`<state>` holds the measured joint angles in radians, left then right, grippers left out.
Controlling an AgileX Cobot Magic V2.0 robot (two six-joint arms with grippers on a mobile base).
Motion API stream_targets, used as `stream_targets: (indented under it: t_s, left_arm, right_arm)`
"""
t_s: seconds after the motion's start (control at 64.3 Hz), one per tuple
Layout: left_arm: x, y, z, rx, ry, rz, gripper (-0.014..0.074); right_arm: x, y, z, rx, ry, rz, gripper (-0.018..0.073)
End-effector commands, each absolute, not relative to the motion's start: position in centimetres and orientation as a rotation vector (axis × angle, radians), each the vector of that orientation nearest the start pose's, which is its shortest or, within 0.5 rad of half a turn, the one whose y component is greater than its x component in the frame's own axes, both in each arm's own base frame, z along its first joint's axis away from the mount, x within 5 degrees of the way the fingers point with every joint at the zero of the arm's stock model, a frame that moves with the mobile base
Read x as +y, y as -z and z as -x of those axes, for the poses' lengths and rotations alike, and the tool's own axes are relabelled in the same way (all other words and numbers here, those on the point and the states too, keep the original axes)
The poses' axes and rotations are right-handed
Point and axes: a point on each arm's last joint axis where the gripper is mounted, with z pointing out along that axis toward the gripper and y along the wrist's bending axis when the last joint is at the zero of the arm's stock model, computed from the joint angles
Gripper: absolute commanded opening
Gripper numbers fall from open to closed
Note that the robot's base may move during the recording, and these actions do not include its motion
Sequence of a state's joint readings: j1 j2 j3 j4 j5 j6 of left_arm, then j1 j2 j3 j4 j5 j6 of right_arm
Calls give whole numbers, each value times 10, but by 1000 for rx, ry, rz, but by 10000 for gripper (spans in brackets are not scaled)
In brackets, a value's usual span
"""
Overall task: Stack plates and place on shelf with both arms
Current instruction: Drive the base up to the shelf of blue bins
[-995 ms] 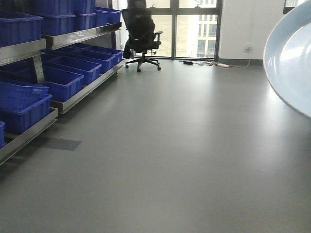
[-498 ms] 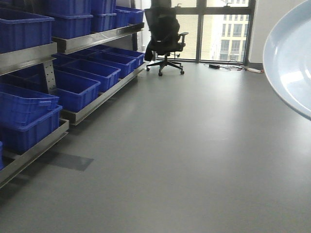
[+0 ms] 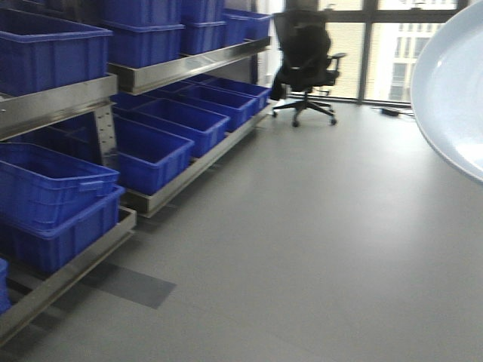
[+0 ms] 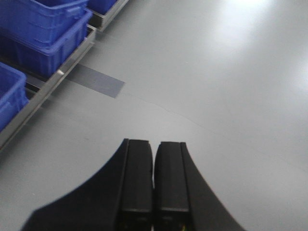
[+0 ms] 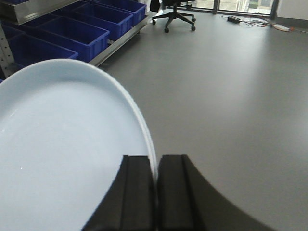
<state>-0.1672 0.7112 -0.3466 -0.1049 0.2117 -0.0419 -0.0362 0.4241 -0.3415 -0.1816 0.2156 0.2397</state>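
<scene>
Right jaws clamped on rim of round glossy pale bluish-white plate (image 5: 62,144); left jaws pressed together, empty, above grey floor (image 4: 216,72).

The left gripper (image 4: 154,144) angles forward and down, its two black fingers pressed flat together with nothing between them. The right gripper (image 5: 155,161) pinches the rim of a pale plate (image 5: 62,144), one finger on either side of its edge.

plate (image 3: 453,90) cut by right frame edge, shelf (image 3: 181,69) and crates (image 3: 45,53) cropped left
</scene>
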Motion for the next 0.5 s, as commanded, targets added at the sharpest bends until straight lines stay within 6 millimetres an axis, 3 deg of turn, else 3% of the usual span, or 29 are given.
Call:
stream_targets:
  t_s: [0.0,0.482]
  left_arm:
    - [-26,-262,-142,1961,235,-23,83]
    - [-26,-262,-142,1961,235,-23,83]
  right_arm:
    - [-6,-297,-100,1653,11,-95,56]
    - [-6,-297,-100,1653,10,-94,56]
